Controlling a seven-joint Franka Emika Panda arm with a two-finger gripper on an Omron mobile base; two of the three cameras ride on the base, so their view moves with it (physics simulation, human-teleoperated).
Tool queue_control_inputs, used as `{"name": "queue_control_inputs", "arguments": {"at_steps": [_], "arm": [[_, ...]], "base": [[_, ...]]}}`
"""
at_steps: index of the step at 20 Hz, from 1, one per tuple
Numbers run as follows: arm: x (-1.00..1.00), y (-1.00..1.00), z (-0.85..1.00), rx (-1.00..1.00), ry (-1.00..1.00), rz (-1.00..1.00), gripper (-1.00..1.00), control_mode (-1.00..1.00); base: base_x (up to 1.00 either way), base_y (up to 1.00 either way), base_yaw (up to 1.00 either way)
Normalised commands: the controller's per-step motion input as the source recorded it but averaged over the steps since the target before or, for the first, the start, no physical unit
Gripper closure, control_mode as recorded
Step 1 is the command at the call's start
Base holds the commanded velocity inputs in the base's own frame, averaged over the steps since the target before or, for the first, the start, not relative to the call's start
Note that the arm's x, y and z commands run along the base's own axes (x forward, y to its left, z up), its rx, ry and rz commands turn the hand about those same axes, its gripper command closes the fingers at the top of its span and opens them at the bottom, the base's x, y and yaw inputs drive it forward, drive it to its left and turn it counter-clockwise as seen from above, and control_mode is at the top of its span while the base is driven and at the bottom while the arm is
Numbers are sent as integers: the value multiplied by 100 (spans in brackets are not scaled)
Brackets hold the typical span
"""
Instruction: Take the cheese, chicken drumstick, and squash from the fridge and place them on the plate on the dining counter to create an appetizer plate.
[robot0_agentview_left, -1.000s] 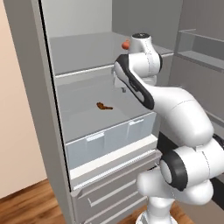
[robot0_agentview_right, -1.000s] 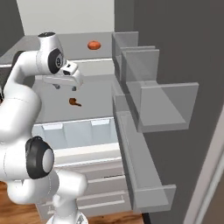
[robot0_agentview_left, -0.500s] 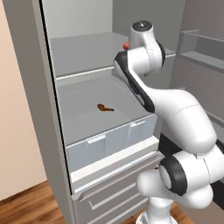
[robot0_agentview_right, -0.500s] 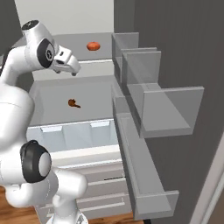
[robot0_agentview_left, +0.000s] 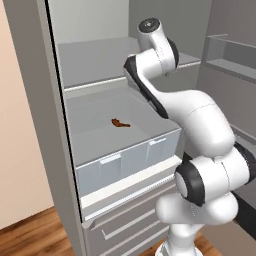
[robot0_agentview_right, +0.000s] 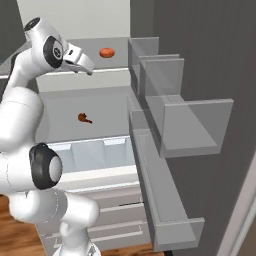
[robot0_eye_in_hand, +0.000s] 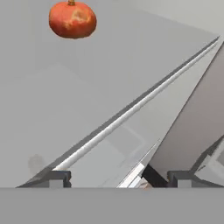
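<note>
Grey fridge (robot0_agentview_right: 100, 102) shelves: squash (robot0_agentview_right: 106, 52) on upper, chicken drumstick (robot0_agentview_right: 84, 118) on lower.

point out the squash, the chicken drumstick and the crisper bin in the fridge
squash (robot0_eye_in_hand: 72, 19), hand view, middle of its red-orange body
chicken drumstick (robot0_agentview_left: 120, 123), left base view, its plump brown middle, lying on the shelf
crisper bin (robot0_agentview_left: 127, 162), left base view, its translucent front wall

Glossy white arm (robot0_agentview_left: 200, 115) (rounded), dark joints — bulbous
</note>
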Motion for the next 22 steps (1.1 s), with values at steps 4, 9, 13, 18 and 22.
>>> {"name": "queue_control_inputs", "arguments": {"at_steps": [4, 9, 13, 18, 22], "arm": [[75, 0, 29, 0, -19, -5, -100, -100], [27, -5, 35, 0, -22, -1, -100, -100], [17, -19, 2, 0, -21, -2, -100, -100], [38, -33, -21, 0, -17, -1, -100, -100], [30, -31, -25, 2, -17, 2, -100, -100]], "base": [[0, 0, 0], [0, 0, 0], [0, 0, 0], [0, 0, 0], [0, 0, 0]]}}
